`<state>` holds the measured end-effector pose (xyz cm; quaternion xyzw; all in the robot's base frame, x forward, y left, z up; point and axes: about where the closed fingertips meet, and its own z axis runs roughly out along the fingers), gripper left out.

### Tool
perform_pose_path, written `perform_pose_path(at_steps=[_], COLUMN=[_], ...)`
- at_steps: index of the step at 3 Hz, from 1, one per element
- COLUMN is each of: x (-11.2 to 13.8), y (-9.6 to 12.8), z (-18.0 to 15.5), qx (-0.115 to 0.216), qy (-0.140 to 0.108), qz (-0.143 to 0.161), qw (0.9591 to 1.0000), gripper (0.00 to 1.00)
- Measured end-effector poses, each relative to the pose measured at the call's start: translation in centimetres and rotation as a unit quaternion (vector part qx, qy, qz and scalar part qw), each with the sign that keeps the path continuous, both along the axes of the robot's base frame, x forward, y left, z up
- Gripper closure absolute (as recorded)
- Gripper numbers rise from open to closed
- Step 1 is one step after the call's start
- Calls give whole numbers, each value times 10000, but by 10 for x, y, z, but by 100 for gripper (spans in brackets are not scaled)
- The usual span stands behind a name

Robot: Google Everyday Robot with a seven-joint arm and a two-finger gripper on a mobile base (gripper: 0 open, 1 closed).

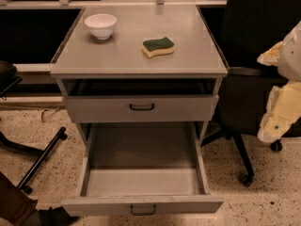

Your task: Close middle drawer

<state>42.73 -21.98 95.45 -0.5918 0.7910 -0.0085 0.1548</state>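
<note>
The arm (292, 60) is showing rounded off-white shells with a yellowish patch, and the gripper (275, 121), sitting right of the counter (136, 55), is looking blocky, pale cream, wearing one green dot.

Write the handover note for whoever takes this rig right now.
Gripper: at the right edge of the camera view, beside the cabinet, apart from it.
Middle drawer: pulled far out, tray empty, handle on the near front.
Done: nothing on the drawer.
Left: bring the gripper to the drawer front and push it fully in.
Bowl and sponge sit on the cabinet top.
</note>
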Motion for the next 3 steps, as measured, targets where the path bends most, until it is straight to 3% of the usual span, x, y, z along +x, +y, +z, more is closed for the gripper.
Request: perform_pose_path(at_steps=[1, 2, 3], x=[-33, -69, -87], y=[6, 19, 56], z=[-39, -104, -186], qx=[489, 1168, 1798], qy=[218, 531, 858], qz=[-108, -136, 72], qw=[9985, 9916, 9799], gripper=[0, 0, 0])
